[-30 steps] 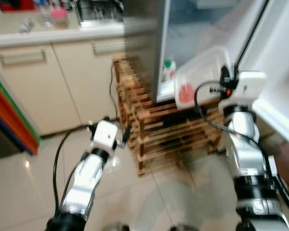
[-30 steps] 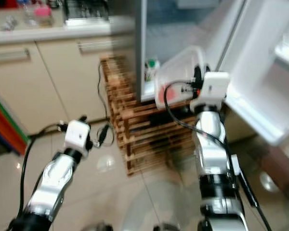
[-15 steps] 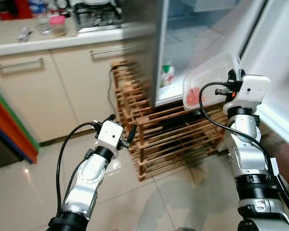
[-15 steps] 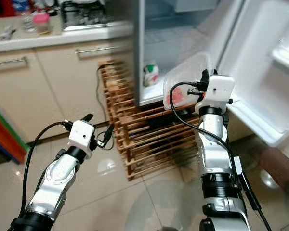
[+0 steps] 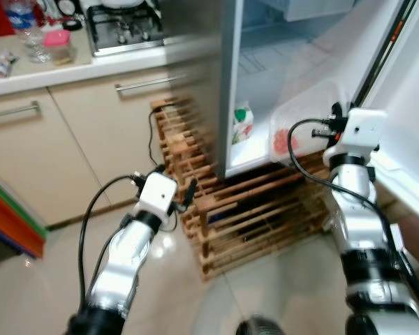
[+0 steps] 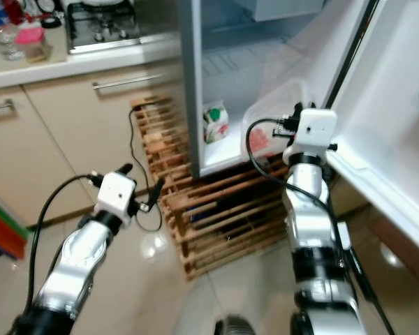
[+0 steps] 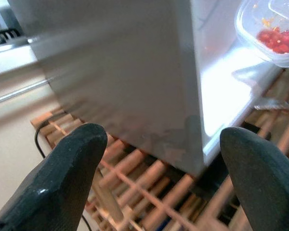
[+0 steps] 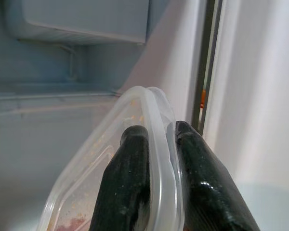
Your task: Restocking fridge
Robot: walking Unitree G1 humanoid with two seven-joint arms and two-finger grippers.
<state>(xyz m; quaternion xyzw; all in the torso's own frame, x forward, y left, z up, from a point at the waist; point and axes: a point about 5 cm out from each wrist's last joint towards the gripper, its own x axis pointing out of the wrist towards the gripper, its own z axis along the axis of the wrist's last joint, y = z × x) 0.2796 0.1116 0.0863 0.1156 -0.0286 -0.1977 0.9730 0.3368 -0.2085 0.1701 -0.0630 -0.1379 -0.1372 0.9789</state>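
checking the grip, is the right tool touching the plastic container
Touching: the right wrist view shows the right tool with both black fingers pinching the clear plastic container by its rim.

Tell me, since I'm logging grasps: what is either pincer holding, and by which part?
The right pincer grips the clear plastic lidded food container with red contents by its rim edge. The left pincer is open, holding nothing.
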